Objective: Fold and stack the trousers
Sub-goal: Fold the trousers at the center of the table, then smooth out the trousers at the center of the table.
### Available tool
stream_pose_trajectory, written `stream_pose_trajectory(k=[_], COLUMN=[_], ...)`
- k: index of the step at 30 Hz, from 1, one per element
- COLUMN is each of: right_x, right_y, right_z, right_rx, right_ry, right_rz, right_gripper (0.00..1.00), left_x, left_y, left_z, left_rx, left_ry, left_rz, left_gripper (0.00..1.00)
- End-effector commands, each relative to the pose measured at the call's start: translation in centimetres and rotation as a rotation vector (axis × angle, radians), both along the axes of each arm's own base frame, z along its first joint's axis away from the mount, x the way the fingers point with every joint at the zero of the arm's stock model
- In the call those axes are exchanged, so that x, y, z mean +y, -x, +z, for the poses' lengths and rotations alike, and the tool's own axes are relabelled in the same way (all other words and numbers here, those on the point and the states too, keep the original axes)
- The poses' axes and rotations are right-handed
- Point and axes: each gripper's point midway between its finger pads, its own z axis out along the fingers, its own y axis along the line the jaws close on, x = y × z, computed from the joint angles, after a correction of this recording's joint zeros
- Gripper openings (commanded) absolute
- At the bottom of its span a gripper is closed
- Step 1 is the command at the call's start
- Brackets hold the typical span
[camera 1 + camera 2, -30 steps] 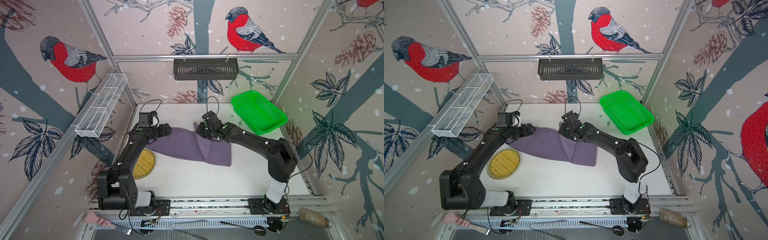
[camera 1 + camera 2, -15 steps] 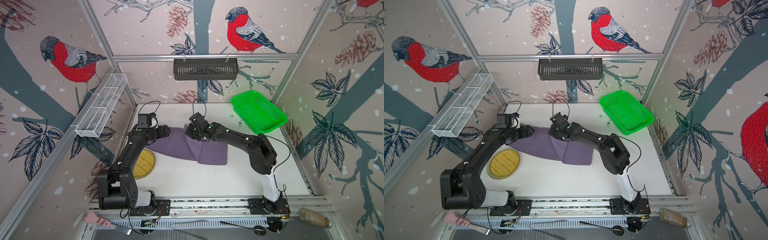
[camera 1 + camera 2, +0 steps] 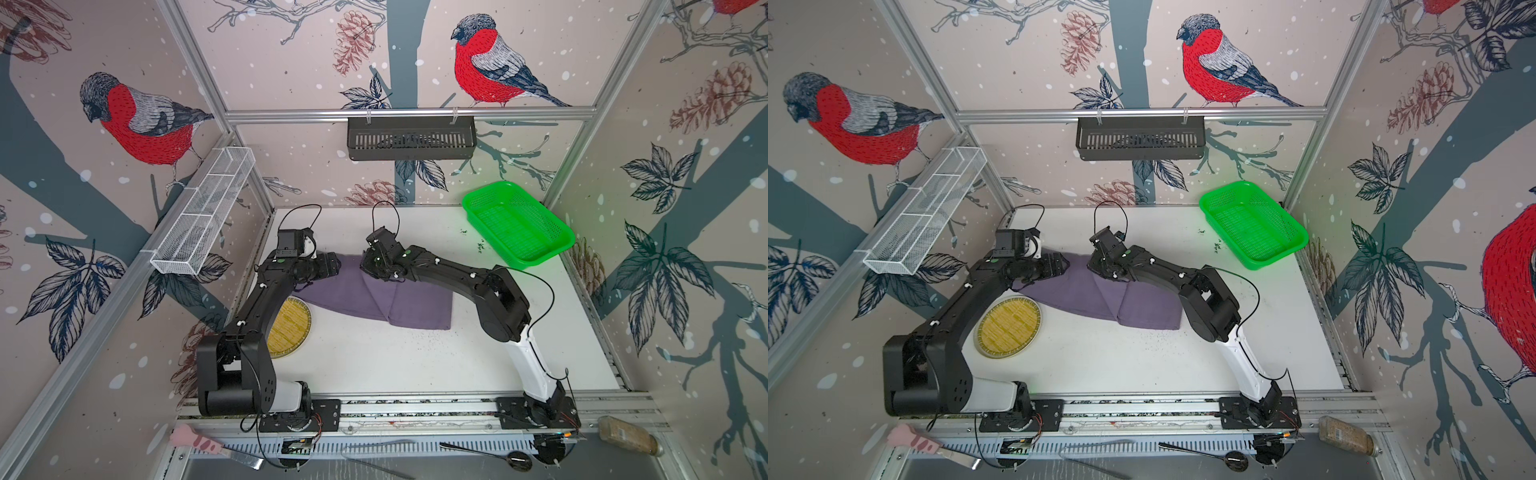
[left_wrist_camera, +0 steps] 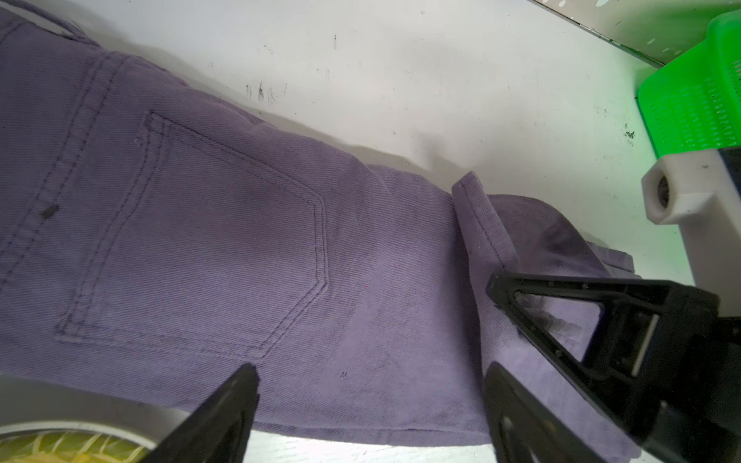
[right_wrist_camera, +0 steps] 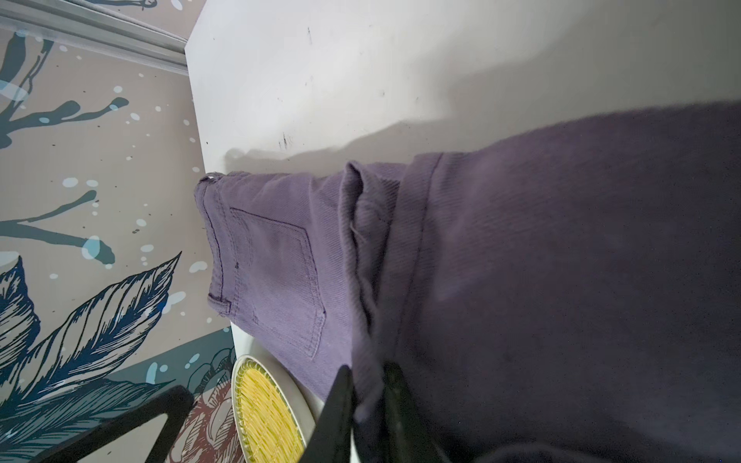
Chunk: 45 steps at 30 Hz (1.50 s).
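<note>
Purple-grey trousers (image 3: 376, 297): leg hem now sits further toward waist end vs 1 s ago; half-fold nearly laid. R gripper (image 5: 368, 373) jaws clamp hem; L gripper (image 4: 369, 373) jaws apart

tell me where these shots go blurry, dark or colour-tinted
Right wrist view: the near fold of the trousers is dark and soft, while the back pocket is sharp. Left wrist view: the green basket tints the table beside it green. In a top view: crisp and evenly lit, with a green glow on the side wall by that basket.
</note>
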Motion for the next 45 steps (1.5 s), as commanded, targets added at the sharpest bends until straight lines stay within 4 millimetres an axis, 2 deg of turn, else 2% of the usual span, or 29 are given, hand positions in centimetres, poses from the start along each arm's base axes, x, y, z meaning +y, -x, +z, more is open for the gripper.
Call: stream_pose_trajectory(k=[1,5,10,14,16,19,22,24,26,29,32,35,41,45], right_x=[0.3,0.6,0.1,-2.7,-4.8,-9.2,-13.6,-17.5,-20.4,-23.6,-25.5,-27.2,-29.9,-30.9], right_y=[-0.5,-0.3,-1.1,-1.6,-1.7,-1.2,0.0,0.9,2.0,3.6,4.5,4.6,3.5,3.0], right_z=[0.2,-0.4,1.6,3.2,4.0,4.5,4.1,3.2,2.8,2.1,1.2,0.0,-1.9,-3.7], right_rx=[-0.027,-0.018,-0.067,-0.108,-0.139,-0.189,-0.202,-0.207,-0.206,-0.195,-0.184,-0.214,-0.374,-0.396], right_ry=[-0.001,-0.024,-0.038,-0.011,0.036,0.156,0.216,0.290,0.333,0.326,0.305,0.402,0.659,0.705], right_rz=[-0.014,0.011,0.046,0.057,0.060,0.067,0.141,0.170,0.183,0.175,0.168,0.173,0.268,0.283], right_gripper=[0.26,0.45,0.48,0.49,0.50,0.50,0.50,0.50,0.51,0.51,0.51,0.51,0.52,0.52], left_x=[-0.2,-0.4,-0.5,-1.3,-2.1,-3.8,-6.3,-8.6,-10.9,-14.3,-18.3,-21.7,-25.2,-27.4], left_y=[-0.3,-0.3,-0.2,0.3,1.0,2.0,2.9,3.4,4.0,4.9,5.9,6.7,7.1,7.7], left_z=[0.0,-0.1,0.2,0.5,0.1,0.4,1.3,2.0,2.2,1.9,1.6,0.8,-1.9,-3.9], left_rx=[-0.014,-0.009,-0.012,-0.013,0.004,0.004,-0.005,-0.016,-0.018,0.000,0.015,0.038,0.084,0.137], left_ry=[0.005,0.016,0.024,0.070,0.111,0.143,0.146,0.166,0.170,0.190,0.221,0.226,0.285,0.307], left_rz=[-0.016,-0.024,-0.026,-0.049,-0.062,-0.089,-0.133,-0.171,-0.207,-0.253,-0.320,-0.377,-0.397,-0.418], left_gripper=[0.88,0.88,0.87,0.86,0.85,0.83,0.82,0.82,0.81,0.81,0.80,0.79,0.74,0.72])
